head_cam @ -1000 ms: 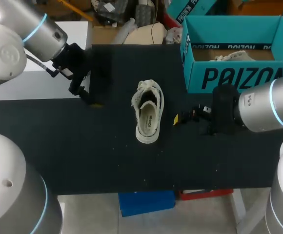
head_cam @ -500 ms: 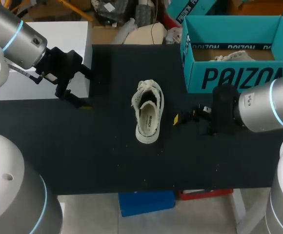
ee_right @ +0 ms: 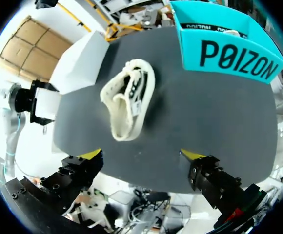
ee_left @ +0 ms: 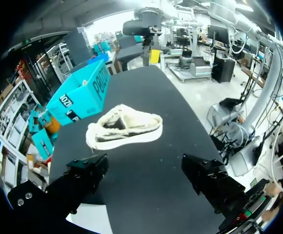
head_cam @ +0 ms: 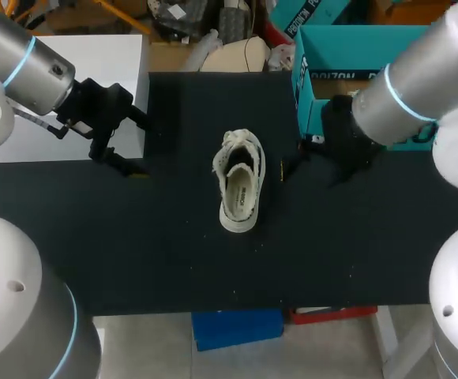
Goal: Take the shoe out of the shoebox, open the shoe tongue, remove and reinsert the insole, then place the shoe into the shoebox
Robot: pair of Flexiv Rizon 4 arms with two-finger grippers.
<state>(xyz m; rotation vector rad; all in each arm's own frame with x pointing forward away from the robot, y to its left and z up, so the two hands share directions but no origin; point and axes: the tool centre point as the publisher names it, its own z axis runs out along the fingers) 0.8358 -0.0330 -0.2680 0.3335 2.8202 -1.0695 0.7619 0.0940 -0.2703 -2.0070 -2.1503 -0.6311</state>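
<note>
The shoe lies on the table, outside the shoebox.

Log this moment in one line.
cream knit shoe: on black table, outside teal shoebox | left gripper: open, empty | right gripper: open, empty

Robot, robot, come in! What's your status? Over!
Left gripper open, empty. Right gripper open, empty. Shoe upright on table, outside shoebox. Nothing between grippers and shoe. Over.
</note>
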